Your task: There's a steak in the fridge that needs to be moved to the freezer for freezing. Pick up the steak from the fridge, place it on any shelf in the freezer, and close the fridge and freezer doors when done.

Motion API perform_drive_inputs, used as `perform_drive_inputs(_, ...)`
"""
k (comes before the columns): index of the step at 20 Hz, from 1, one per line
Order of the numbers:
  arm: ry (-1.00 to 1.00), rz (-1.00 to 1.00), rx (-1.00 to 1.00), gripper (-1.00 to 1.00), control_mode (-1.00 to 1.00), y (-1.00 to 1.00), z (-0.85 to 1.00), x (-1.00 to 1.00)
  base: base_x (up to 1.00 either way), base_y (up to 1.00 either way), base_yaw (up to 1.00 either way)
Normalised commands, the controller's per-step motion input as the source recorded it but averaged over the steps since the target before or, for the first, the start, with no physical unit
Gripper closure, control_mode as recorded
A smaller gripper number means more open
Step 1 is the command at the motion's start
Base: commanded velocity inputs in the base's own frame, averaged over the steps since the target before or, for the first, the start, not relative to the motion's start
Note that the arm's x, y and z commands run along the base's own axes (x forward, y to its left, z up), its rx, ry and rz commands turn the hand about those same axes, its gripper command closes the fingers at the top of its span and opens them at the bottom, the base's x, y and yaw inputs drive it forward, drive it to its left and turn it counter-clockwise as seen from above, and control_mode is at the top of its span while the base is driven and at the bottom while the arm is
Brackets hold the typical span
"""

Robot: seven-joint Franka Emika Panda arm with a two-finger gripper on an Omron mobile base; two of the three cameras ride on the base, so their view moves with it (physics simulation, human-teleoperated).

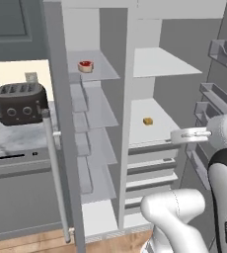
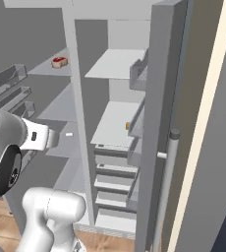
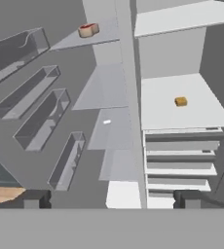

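Hand view, pincer: the gripper (image 3: pixel 111 198) shows as two dark tips at the bottom of the frame, spread wide with nothing between them.
Left base view, arm: the gripper (image 1: pixel 183 136) sits at mid-right, drawn back in front of the open unit and touching nothing.
Steak: the steak (image 1: pixel 86 66) lies on an upper shelf of the freezer (image 1: pixel 93 148), upper left of centre; in the hand view it sits at the top (image 3: pixel 88 30).
Fridge: the fridge (image 1: pixel 155 123) keeps only an orange cube (image 1: pixel 147 121) on its middle shelf.
Doors: the freezer door (image 1: pixel 61 123) and the fridge door (image 2: pixel 166 128) both stand open; how far is hard to judge from these angles.
Progress: the transfer looks done.
Left to do: shutting both doors.
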Motion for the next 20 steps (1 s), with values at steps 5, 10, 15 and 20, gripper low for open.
perform_drive_inputs(5,0.00,0.00,0.00,-1.00,1.00,0.00,0.00,0.00,0.00,0.26,-0.13)
perform_drive_inputs(10,0.00,0.00,0.00,-1.00,1.00,0.00,0.00,0.00,-0.20,-0.23,-0.10)
perform_drive_inputs(15,0.00,0.00,0.00,-1.00,1.00,0.00,0.00,0.00,-0.68,-0.02,-0.01)
perform_drive_inputs(20,0.00,0.00,0.00,-1.00,1.00,0.00,0.00,0.00,-0.51,-0.01,0.00)
